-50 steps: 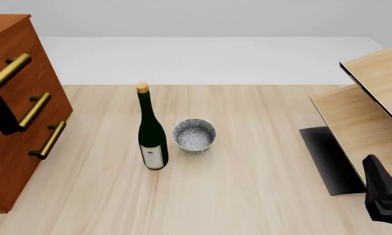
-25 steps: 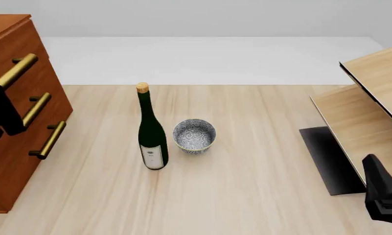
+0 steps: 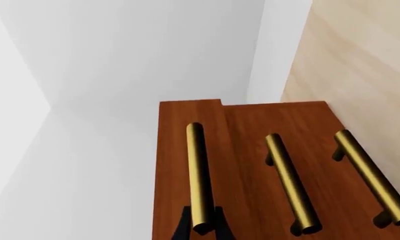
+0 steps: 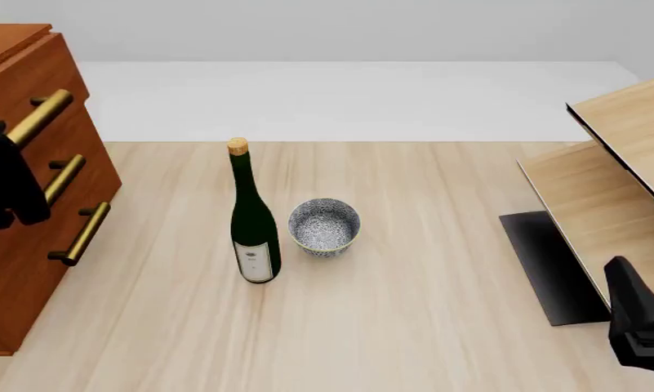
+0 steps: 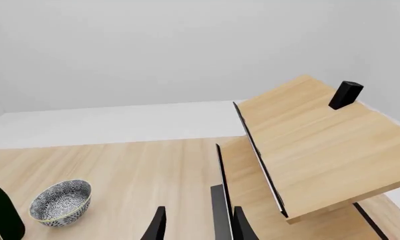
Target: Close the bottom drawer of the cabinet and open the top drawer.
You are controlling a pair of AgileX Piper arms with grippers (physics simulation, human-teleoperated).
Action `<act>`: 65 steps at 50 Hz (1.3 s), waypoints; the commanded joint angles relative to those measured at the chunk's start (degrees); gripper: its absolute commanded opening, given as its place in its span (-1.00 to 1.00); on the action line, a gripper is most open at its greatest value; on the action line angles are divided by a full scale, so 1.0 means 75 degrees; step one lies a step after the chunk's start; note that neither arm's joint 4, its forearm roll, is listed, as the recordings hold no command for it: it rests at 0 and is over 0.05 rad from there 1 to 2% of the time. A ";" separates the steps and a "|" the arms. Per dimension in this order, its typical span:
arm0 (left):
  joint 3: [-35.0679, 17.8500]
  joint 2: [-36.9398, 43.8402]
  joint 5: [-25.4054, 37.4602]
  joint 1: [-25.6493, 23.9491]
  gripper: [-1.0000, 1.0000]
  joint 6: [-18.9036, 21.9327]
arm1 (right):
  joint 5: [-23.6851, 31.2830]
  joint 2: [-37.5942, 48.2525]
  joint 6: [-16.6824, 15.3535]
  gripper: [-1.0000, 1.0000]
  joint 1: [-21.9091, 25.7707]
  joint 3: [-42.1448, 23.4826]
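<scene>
The cabinet [image 4: 11, 318] stands at the table's left edge. Its top drawer [image 4: 27, 69] juts out a little past the two below, shown as a step in its top edge in the left wrist view. My left gripper [image 4: 2, 139] is shut on the near end of the top drawer's brass handle [image 3: 197, 175], one finger [image 3: 183, 227] on each side. The bottom drawer [image 4: 27, 286] lies flush with the middle one, and its handle [image 3: 371, 176] is free. My right gripper [image 4: 623, 282] hangs open at the near right, holding nothing.
A dark green wine bottle [image 4: 252, 220] stands upright mid-table, with a patterned bowl [image 4: 324, 226] just to its right. Pale wooden shelf boards [image 4: 620, 155] on a black base [image 4: 545, 261] fill the right side. A small black block [image 5: 345, 94] sits on the upper board.
My left gripper has moved right and slightly up with the top handle in it, and the top drawer has slid outward a little. The right arm has not moved.
</scene>
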 commanded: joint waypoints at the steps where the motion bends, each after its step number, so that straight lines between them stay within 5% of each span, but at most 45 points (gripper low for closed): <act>1: -0.0383 0.0267 -0.0178 -0.0448 -1.00 0.0025 | -0.0016 0.0017 0.0011 1.00 -0.0006 0.0001; 65: -0.0584 0.0629 -0.0190 -0.1365 -1.00 -0.0087 | -0.0070 0.0123 0.0088 1.00 -0.0014 -0.0014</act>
